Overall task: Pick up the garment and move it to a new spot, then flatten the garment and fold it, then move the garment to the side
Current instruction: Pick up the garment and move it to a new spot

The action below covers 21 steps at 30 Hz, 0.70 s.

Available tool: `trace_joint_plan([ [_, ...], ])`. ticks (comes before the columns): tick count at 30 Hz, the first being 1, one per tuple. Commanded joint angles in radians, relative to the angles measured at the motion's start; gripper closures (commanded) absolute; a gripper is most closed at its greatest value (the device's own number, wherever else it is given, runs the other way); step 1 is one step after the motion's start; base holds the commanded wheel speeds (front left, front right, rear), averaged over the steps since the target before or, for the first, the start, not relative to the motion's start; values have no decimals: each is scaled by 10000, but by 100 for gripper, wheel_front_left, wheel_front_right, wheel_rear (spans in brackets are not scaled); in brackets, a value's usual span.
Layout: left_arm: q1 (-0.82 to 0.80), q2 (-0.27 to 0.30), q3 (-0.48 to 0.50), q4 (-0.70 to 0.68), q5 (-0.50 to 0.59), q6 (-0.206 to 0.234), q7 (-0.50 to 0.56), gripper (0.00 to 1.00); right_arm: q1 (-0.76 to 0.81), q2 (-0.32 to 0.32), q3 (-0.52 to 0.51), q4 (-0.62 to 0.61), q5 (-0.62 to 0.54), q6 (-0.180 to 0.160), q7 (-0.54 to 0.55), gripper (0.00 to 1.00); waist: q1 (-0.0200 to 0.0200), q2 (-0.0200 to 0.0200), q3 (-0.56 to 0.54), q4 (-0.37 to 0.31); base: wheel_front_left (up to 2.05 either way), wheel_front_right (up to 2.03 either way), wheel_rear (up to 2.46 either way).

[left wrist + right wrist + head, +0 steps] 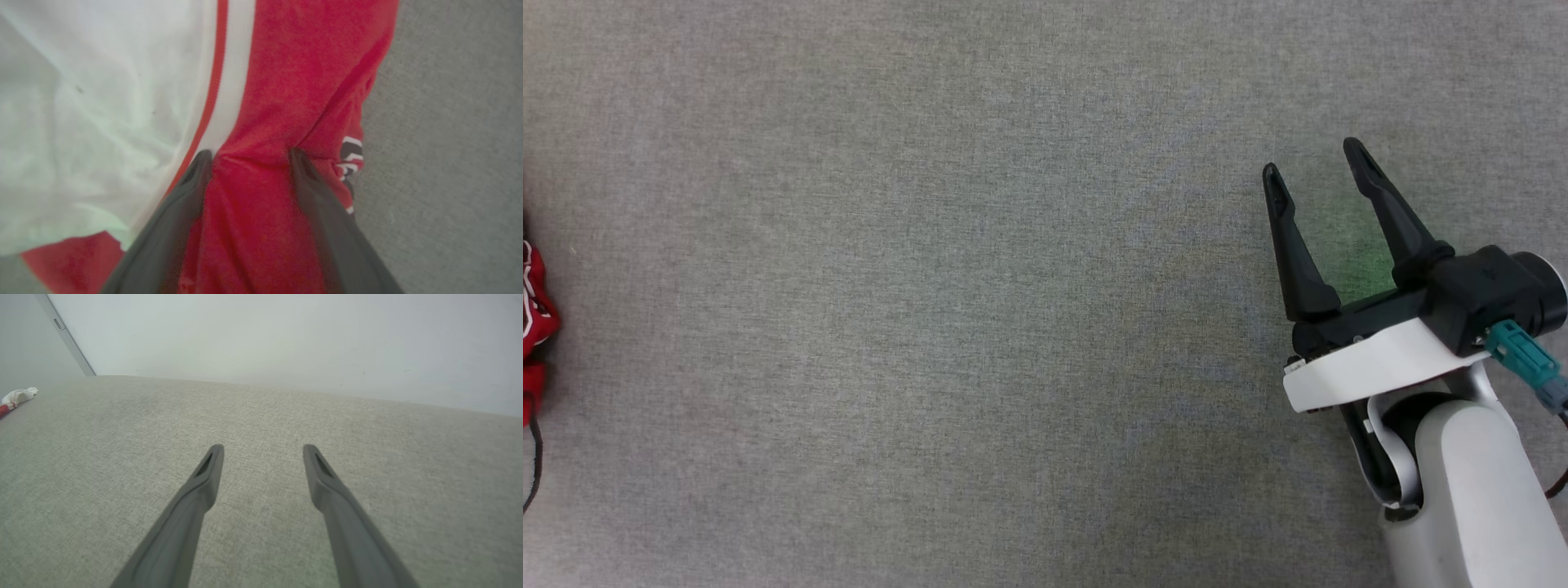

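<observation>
Left wrist view: the left gripper [249,155] stands spread wide astride a red ridge of the garment [286,73], far left on the grey surface [931,327]. You appear to be at pick-up; next, close on that ridge. The right gripper [1313,159] hangs released.

On my head feed the right gripper [1311,159] had two long black fingers [1297,261], tapering to narrow tips, set in a blocky black housing [1478,294] with small screws [1356,339] along its base. Under that sat a curved white plate [1364,367], and a teal connector [1523,355] was plugged in at the side, with a thin dark cable [1560,486] beside it. The forearm [1478,498] was smooth, pale and rounded. The left gripper [250,154] showed me matte dark-grey fingers [175,228], each slotted near the tip.
</observation>
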Motion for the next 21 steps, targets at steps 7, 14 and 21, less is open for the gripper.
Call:
trace_joint_plan([
  [7,327,-233,-92,189,399,292,-1215,100,-109,28,-116,133,-84,-3,-173,0,-1,0,-393,90,0,0,0],
  [14,-294,-7,-424,-376,1223,300,-3456,100,316,62,-308,275,-75,-3,-263,0,-1,0,-1450,355,0,0,0],
  [21,-1120,44,-1093,-706,2036,112,-5415,100,761,109,-561,442,121,-5,-341,0,-1,0,-2642,470,0,0,0],
])
